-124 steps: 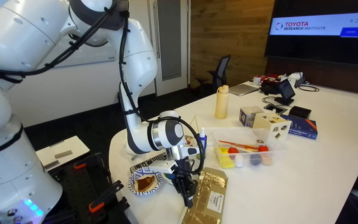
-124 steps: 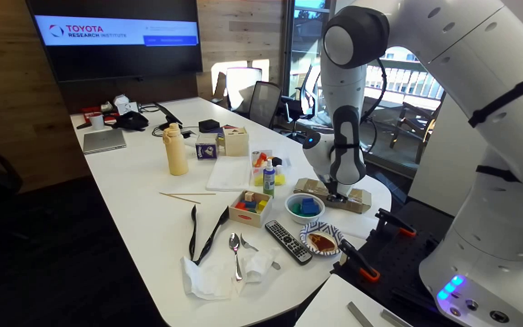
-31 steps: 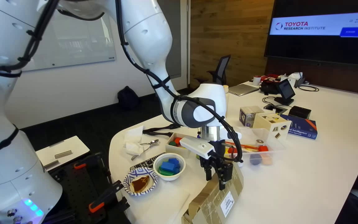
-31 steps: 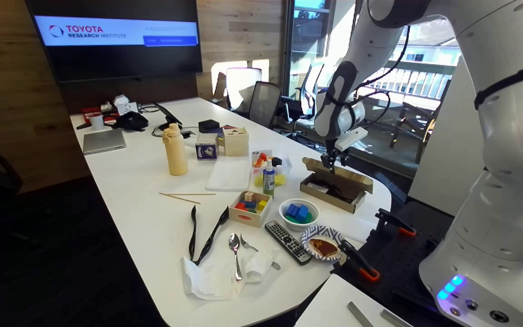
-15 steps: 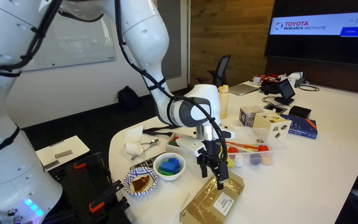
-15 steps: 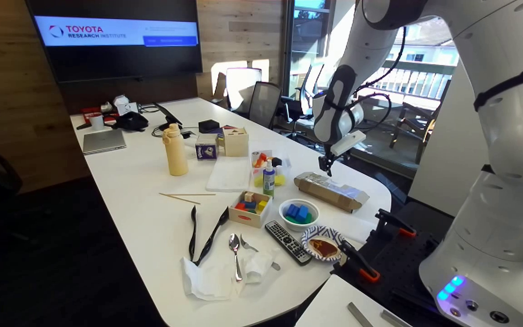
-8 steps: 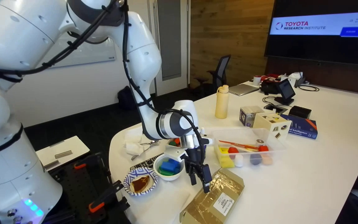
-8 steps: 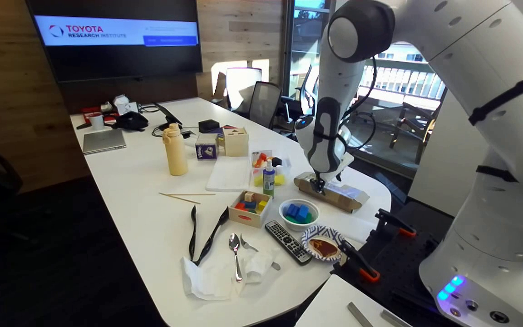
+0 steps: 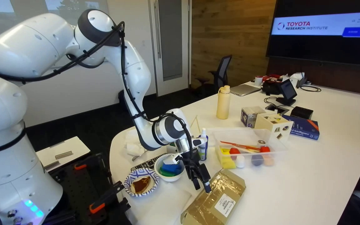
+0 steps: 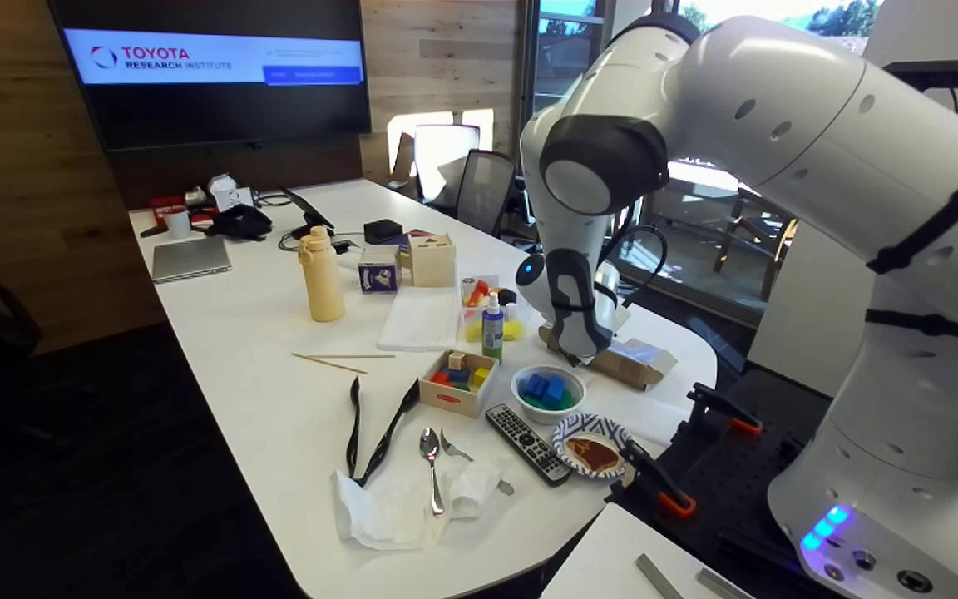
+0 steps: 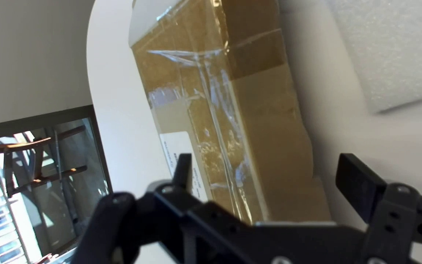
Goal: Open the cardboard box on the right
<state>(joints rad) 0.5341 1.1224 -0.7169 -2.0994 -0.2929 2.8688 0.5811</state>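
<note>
White table: spreads beneath the gripper; bears every item below

Cardboard box: under and just beside the gripper, a long side turned toward it, lid lying closed, the opening not yet done; judged light, of thin board, stiff along the folds yet apt to crease or crush under a hard pinch; taped, glossy top likely slippery; best hold, by judgement, the lid's long edge nearest the gripper, taken from below and lifted gently; a sideways shove may slide the whole box; beyond it from the gripper, a strip of table, then the table's rounded edge, so pushing that way is the risk; room above should let the lid swing up

Clear plastic tray: farther off from the gripper, near one end of the box; limits sliding that way

Pale sheet, only part in view: on the gripper's side of the box, table showing between

Gripper: released, fingers spread wide in the wrist view, nothing held; one over the box's top, the other off its long side; touching or apart cannot be told

White bowl: near the gripper, opposite the box; a low backward sweep might catch it

Paper label: on the lid, partly behind a finger in the wrist view
</note>
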